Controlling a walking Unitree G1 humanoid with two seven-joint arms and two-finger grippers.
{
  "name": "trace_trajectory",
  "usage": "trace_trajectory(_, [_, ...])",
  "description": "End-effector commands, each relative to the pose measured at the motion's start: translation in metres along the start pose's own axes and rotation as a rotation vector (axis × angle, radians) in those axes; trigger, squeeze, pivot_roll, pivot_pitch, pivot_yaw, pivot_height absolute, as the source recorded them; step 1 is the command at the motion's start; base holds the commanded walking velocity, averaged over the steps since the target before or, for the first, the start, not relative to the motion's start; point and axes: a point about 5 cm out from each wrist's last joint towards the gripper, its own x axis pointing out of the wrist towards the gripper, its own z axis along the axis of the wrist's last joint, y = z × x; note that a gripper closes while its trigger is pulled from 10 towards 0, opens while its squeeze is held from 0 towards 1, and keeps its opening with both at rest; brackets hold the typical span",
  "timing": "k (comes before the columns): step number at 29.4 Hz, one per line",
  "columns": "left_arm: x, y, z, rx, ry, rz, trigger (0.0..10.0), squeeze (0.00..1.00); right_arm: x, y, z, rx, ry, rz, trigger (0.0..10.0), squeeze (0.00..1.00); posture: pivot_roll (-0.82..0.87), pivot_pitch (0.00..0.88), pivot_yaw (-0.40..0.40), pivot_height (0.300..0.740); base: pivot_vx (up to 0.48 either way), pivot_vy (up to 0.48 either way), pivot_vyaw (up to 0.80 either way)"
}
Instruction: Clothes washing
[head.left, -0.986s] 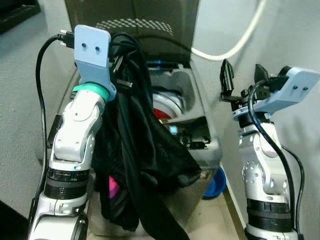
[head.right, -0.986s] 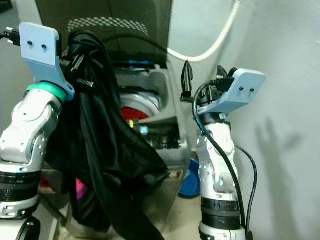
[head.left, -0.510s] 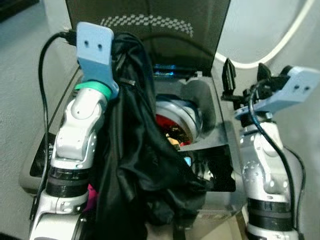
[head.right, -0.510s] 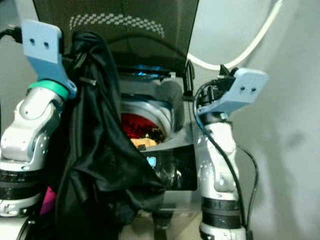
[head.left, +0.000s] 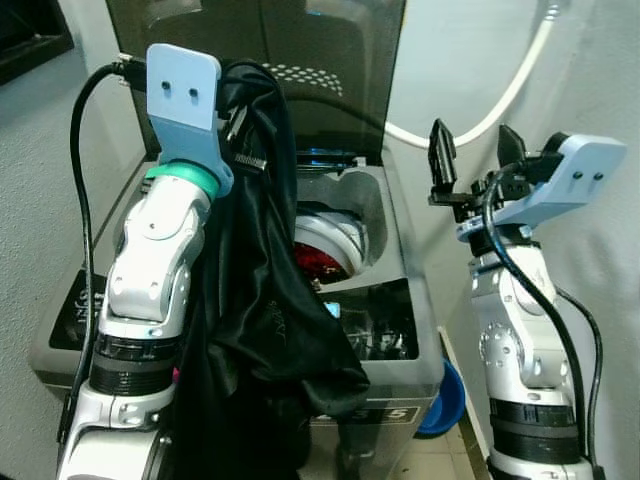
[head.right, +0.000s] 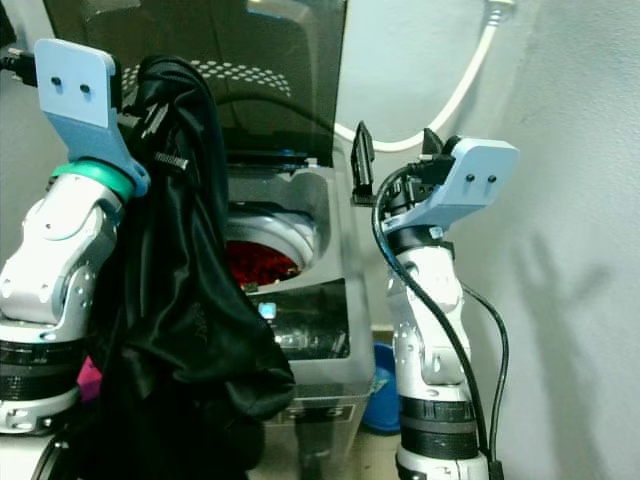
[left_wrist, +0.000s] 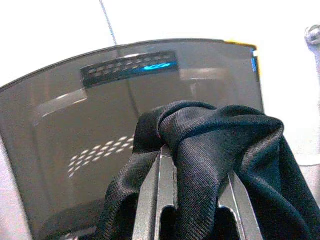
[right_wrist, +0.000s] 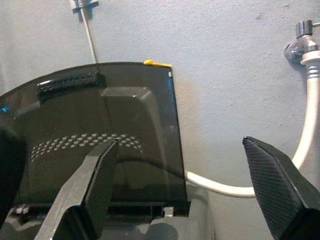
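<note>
**Black garment held up at open washer**

Left gripper (left_wrist: 192, 172) raised high, fingers clamped on a black garment (head.left: 265, 330); cloth bunched over the fingertips, the rest hanging down along the left arm in front of the washing machine (head.left: 400, 350). Right gripper (head.left: 470, 160) raised beside the machine's right side, fingers spread apart, nothing between them. Machine lid (right_wrist: 100, 135) stands upright. Red clothes (head.left: 315, 262) lie in the drum. White hose (right_wrist: 310, 125) runs along the wall behind.

One grey top-loading washing machine (head.left: 400, 372), one raised dark translucent lid (head.left: 330, 40), one black shiny garment (head.left: 262, 300), one white hose (head.left: 505, 95), two black-fingered grippers (head.left: 240, 130) (head.left: 468, 160).
</note>
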Motion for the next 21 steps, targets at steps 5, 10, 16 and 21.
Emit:
trace_trajectory(5, [0.032,0.029,0.027,0.117,-0.135,0.081,10.0,0.00,-0.010,0.033,-0.002,0.039,0.060,0.361,10.0,0.00,0.09,0.003,0.038,0.740,0.000,0.000,0.00])
trace_trajectory(10, [0.059,0.071,0.072,0.513,-0.341,0.200,10.0,0.00,-0.009,0.032,0.003,0.054,0.046,0.374,10.0,0.00,0.08,0.008,0.034,0.740,0.000,0.000,0.00])
trace_trajectory(16, [0.063,0.062,0.015,0.176,-0.002,-0.128,10.0,0.00,-0.011,0.030,0.005,0.072,0.035,0.348,10.0,0.00,0.06,0.017,0.043,0.740,0.000,0.000,0.00])
trace_trajectory(21, [0.046,0.039,-0.034,0.026,0.200,-0.258,10.0,0.00,-0.013,0.030,0.006,0.071,0.040,0.352,10.0,0.00,0.06,0.020,0.045,0.740,0.000,0.000,0.00])
